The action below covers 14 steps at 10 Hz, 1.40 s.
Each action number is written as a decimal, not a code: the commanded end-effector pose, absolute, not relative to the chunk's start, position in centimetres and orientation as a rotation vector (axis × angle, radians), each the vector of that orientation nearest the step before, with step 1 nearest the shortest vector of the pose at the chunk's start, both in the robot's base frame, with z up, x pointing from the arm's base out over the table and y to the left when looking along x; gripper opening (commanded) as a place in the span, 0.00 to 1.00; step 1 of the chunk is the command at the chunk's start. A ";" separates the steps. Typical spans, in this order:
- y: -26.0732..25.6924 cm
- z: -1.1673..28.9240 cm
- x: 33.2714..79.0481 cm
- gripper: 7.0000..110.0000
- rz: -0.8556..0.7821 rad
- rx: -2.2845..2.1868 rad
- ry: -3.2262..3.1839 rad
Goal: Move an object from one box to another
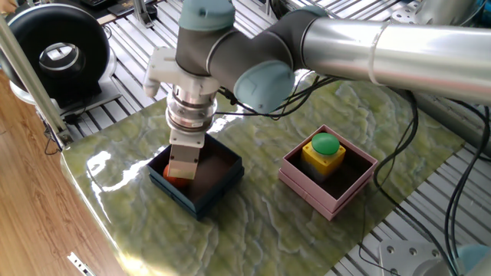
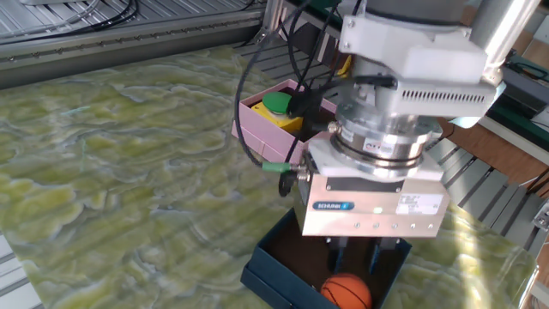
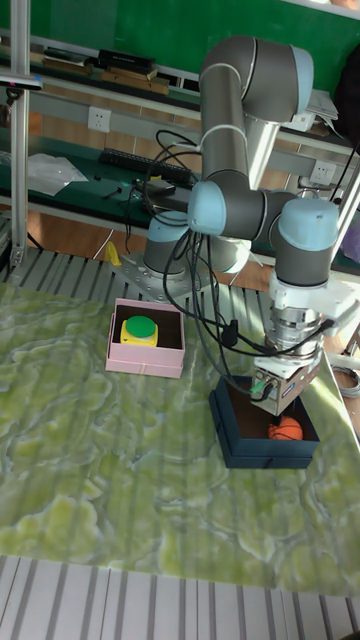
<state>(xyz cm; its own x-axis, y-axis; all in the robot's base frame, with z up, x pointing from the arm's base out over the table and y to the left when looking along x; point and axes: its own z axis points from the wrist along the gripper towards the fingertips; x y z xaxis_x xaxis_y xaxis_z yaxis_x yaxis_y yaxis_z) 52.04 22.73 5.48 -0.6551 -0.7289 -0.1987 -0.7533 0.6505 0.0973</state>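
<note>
The navy-blue box [image 1: 220, 190] sits at the table's left, also seen low in the other fixed view [image 2: 273, 268]. An orange ball [image 2: 346, 292] lies on its floor; a sliver of the ball [image 1: 173, 175] peeks from behind the gripper body. My gripper [image 2: 356, 264] hangs straight over the ball, its dark fingers [image 2: 336, 256] apart and just above it, open and holding nothing. The pink box [image 1: 324, 199] stands to the right and holds a yellow block with a green button [image 1: 324, 148]. In the tall view the gripper [image 3: 277, 408] is over the ball [image 3: 286, 430].
A black round device [image 1: 54, 50] stands off the table at the back left. Cables [image 2: 257, 120] hang from the wrist between the two boxes. The table's edge runs close to the navy box on the near-left side. Slatted aluminium framing surrounds the green marbled top.
</note>
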 end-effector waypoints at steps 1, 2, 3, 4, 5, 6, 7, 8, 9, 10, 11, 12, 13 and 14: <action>22.5 6.7 51.1 0.00 0.298 -1.217 2.763; 22.2 6.7 51.4 0.00 0.274 -1.200 2.767; 22.0 6.7 52.1 0.00 0.240 -1.183 2.750; 22.4 6.6 52.6 0.00 0.242 -1.208 2.710; 23.3 6.5 52.4 0.00 0.281 -1.241 2.683; 23.4 6.3 52.7 0.00 0.271 -1.249 2.668; 23.6 6.2 53.0 0.00 0.276 -1.254 2.652; 24.1 6.0 53.4 0.15 0.294 -1.257 2.626; 24.8 5.8 53.5 0.15 0.321 -1.253 2.608; 25.1 5.6 53.8 0.15 0.326 -1.254 2.592; 25.3 5.5 53.8 0.15 0.325 -1.260 2.585; 25.0 5.3 53.8 0.36 0.296 -1.253 2.595; 24.3 4.9 53.9 0.36 0.257 -1.243 2.616; 23.8 4.7 53.9 0.36 0.237 -1.224 2.638</action>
<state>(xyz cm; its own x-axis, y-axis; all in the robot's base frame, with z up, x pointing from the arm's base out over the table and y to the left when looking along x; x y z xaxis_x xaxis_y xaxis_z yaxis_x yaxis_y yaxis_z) 53.61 24.25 5.05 -0.6089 -0.7436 -0.2762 -0.7836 0.6179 0.0642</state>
